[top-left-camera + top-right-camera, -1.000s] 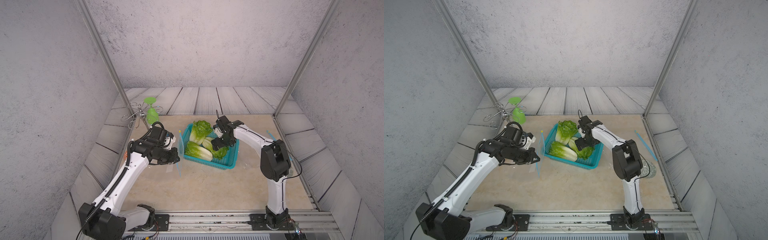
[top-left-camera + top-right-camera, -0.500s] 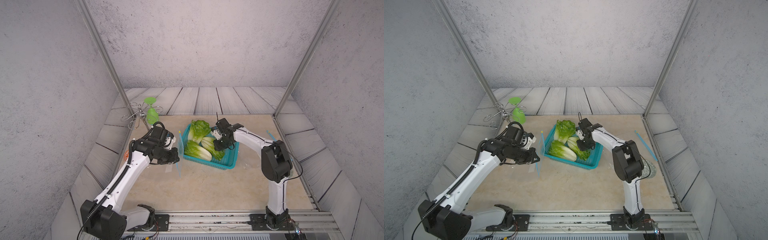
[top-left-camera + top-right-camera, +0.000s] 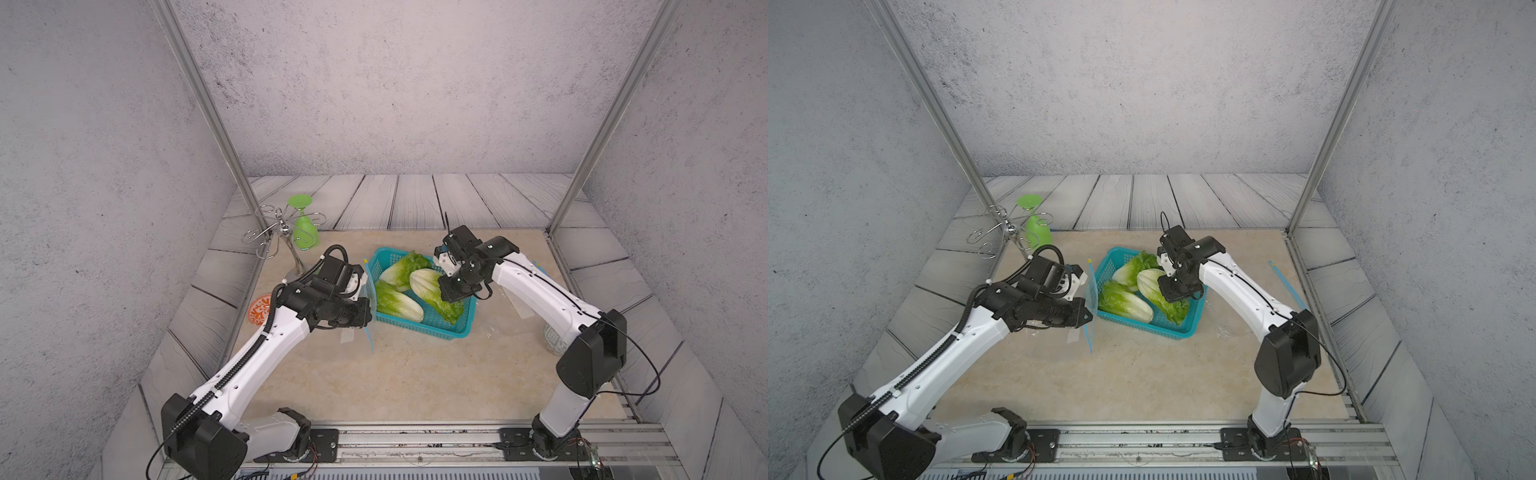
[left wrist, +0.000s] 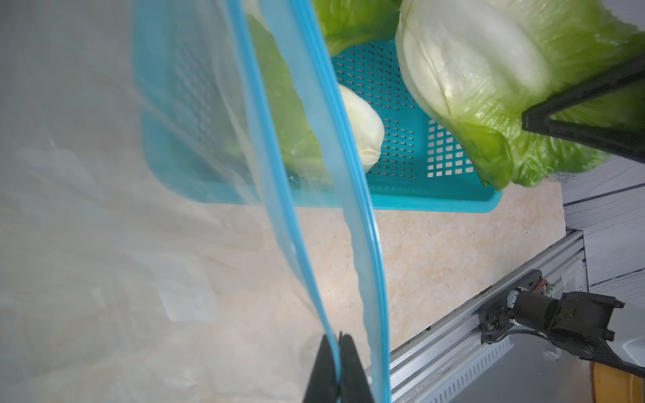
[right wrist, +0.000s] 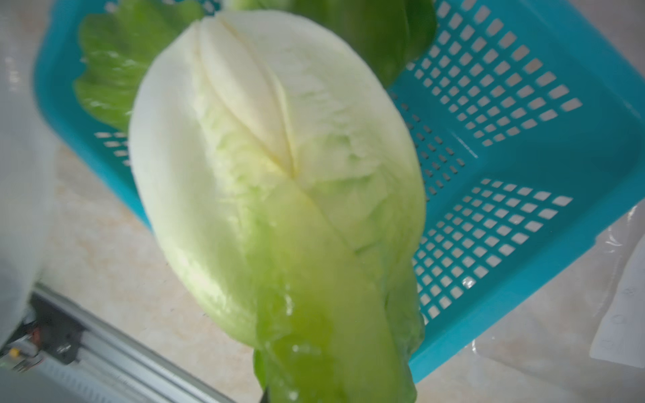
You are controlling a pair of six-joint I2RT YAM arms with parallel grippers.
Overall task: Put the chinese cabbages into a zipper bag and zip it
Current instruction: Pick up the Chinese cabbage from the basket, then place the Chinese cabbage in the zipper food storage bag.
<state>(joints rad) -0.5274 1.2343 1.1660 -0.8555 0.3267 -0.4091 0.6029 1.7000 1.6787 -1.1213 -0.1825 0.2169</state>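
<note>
Both top views show three chinese cabbages at the teal basket [image 3: 436, 330]. Two lie inside it [image 3: 397, 303] [image 3: 405, 268]. The third cabbage [image 3: 430, 284] [image 5: 279, 174] hangs tilted over the basket, white base up and toward the left arm. My right gripper [image 3: 452, 291] [image 3: 1174, 291] is shut on its green leaf end. The clear zipper bag [image 3: 370, 307] [image 4: 370, 223], with a blue zip strip, stands on edge left of the basket, mouth apart. My left gripper [image 4: 338, 343] [image 3: 1088, 318] is shut on one lip of it.
A green goblet [image 3: 305, 226] hangs on a wire rack [image 3: 272, 235] at the back left. An orange patterned dish [image 3: 259, 309] lies under the left arm. Another clear bag [image 3: 519, 301] lies right of the basket, and a pale ceramic pot [image 3: 552, 343] sits by the right arm.
My right gripper has closed on a cabbage in the basket and raised it, swinging its white base up and leftward. The left arm and the bag have barely moved.
</note>
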